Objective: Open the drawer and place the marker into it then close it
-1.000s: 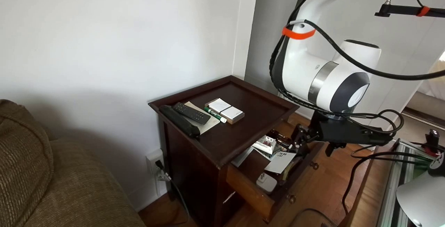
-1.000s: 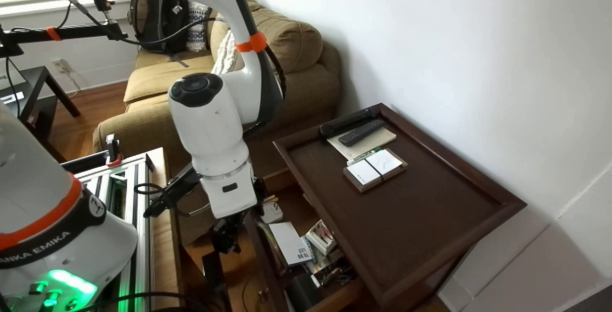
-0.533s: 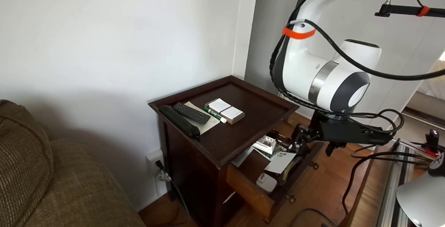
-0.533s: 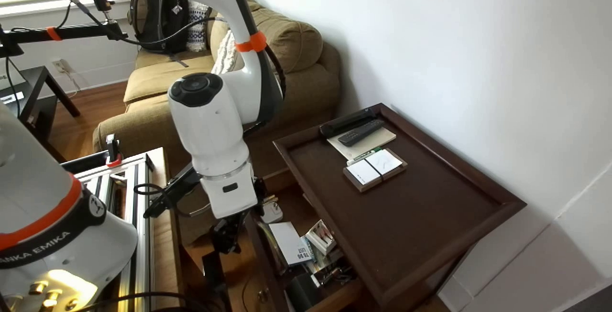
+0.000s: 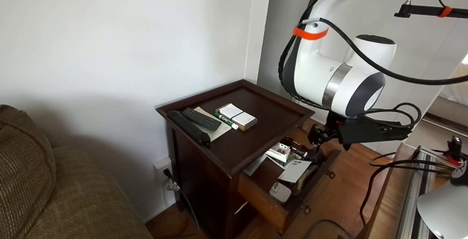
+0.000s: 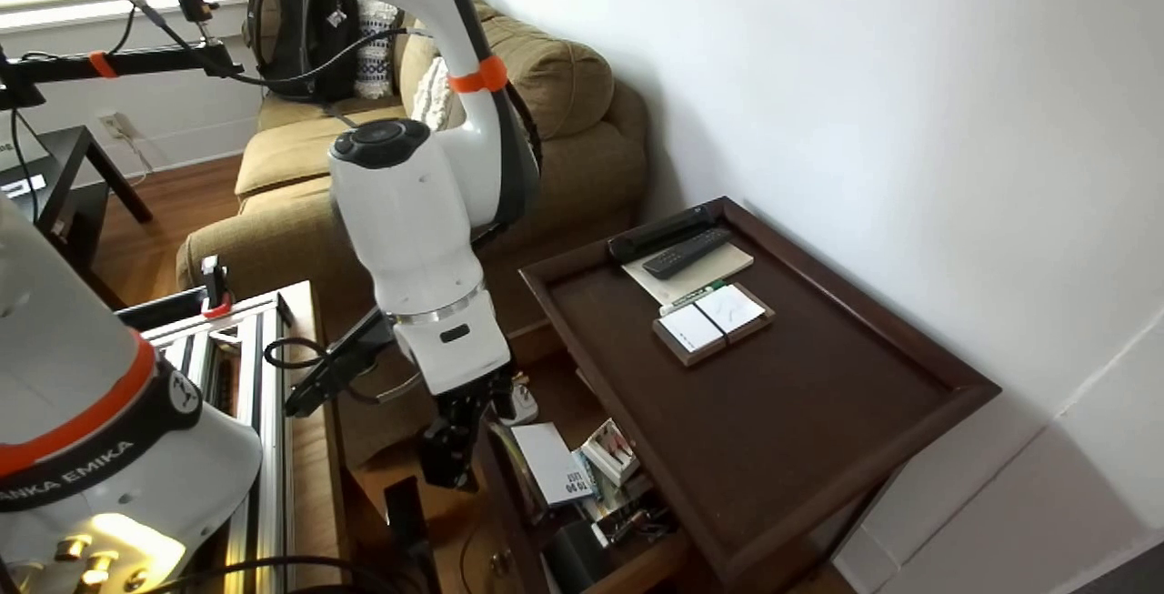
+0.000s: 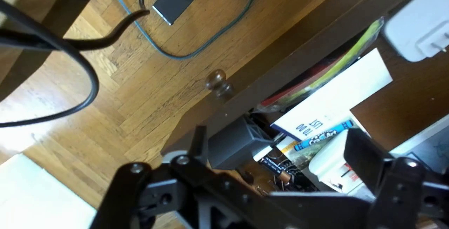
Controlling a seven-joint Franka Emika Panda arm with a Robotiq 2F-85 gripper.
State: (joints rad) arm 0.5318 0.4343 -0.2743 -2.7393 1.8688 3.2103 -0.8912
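Nearest my wrist camera, the gripper (image 7: 277, 130): matte black, angular linkages, pale screw heads. Jaws stand wide apart. In the wrist view a flat-sided black box (image 7: 233, 145) shows in the gap between them; whether either side touches it, I cannot tell.

Just beyond, the drawer (image 5: 261, 199), pulled open: orange-brown side wall, darker front bearing a turned wooden knob (image 7: 215, 79), round and glossy. Inside I make out a smooth white TO DO LIST notepad (image 7: 342, 92), a blue paper-wrapped crayon (image 7: 324, 136), a black battery (image 7: 275, 168) with a coppery end, red and yellow strips (image 7: 329, 73) in crinkled clear plastic, and a round-cornered white plug adapter (image 7: 417, 24) with metal prongs. Below, honey-coloured floorboards (image 7: 140, 99), visibly grained.

Farther off, the side table (image 5: 278, 111): dark reddish-brown wood, raised moulded rim. On its top, the marker (image 5: 226, 120), a slim cylinder, green at one end, white at the other. It lies well apart from my jaws, higher than the drawer, just beside a wood-backed notepad (image 5: 230, 109), its white sheets held under a dark elastic band. On the marker's other side, beige paper (image 5: 217, 133) lies under a many-buttoned remote (image 5: 202, 119); past that, a long black bar (image 5: 189, 127), smooth and rounded.

Farthest, in an exterior view: a tan sofa (image 6: 564, 85), coarse upholstery, rolled back cushion, with a dark backpack (image 6: 314, 39) resting on its seat.
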